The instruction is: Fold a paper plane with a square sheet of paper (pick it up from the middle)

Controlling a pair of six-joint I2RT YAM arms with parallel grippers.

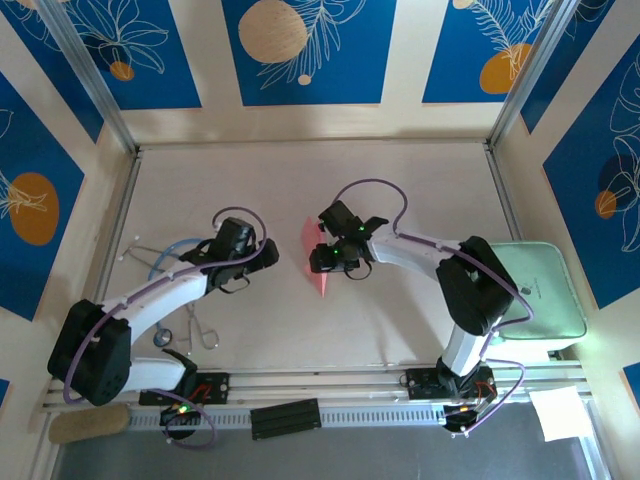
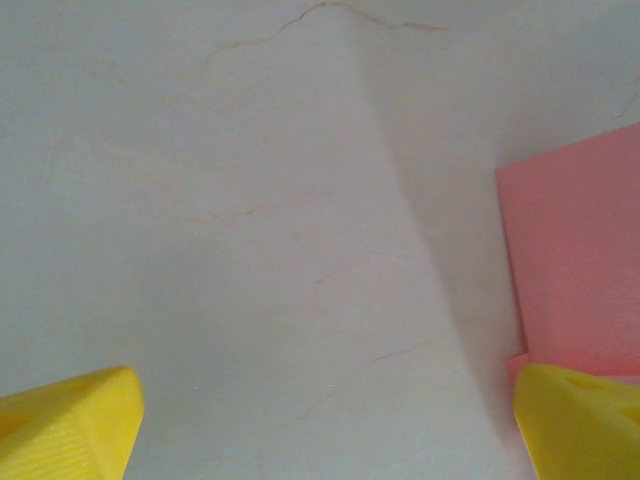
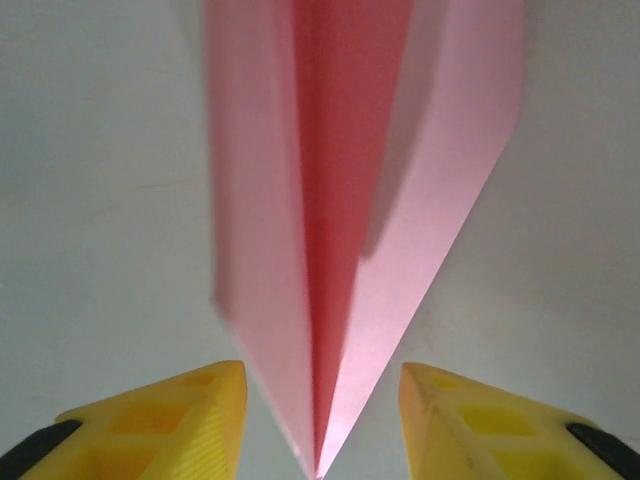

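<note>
Final creasing, I judge: my left hand (image 2: 325, 400) spread, right hand (image 3: 322, 372) parted astride the paper plane (image 3: 340, 200); next, pinch its spine.

matt pink paper plane (image 3: 340, 200), smooth pale tabletop (image 2: 250, 250)

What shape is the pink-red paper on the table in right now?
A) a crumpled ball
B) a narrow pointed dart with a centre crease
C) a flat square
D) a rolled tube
B: the pink-red paper plane tapers to a point at the right hand, with a darker crease running down its middle.
</note>
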